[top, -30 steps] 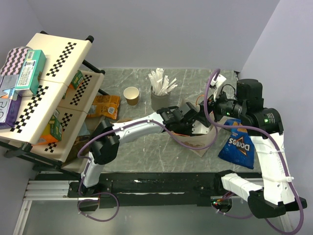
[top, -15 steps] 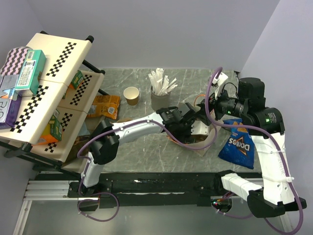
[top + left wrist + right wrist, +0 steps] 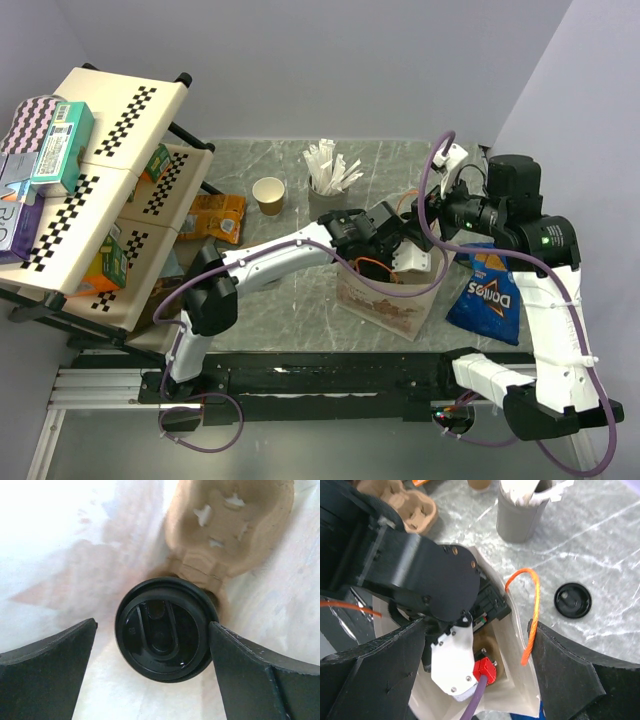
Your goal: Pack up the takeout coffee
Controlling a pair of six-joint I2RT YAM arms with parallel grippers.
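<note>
A takeout coffee cup with a black lid [image 3: 165, 627] stands on the floor of the white-lined paper bag [image 3: 385, 300], next to a brown moulded carrier [image 3: 230, 525]. My left gripper [image 3: 152, 647] reaches down into the bag and is open, one finger on each side of the lid. The right finger almost touches the lid's rim. My right gripper [image 3: 476, 627] hangs open above the bag's mouth, near the orange handle [image 3: 532, 610]. A second kraft cup [image 3: 268, 194] stands without a lid on the table. A loose black lid [image 3: 572, 600] lies beside the bag.
A grey cup of white sticks [image 3: 325, 195] stands behind the bag. A blue chip bag [image 3: 485, 295] lies to its right. An orange snack pack [image 3: 215, 215] and a slanted shelf rack [image 3: 100, 180] with boxes fill the left side. Another moulded carrier piece [image 3: 402, 505] lies beyond the left arm.
The paper bag stands more upright and nearer the front than a second ago. My left wrist has lifted a little inside it. The right arm has barely shifted.
</note>
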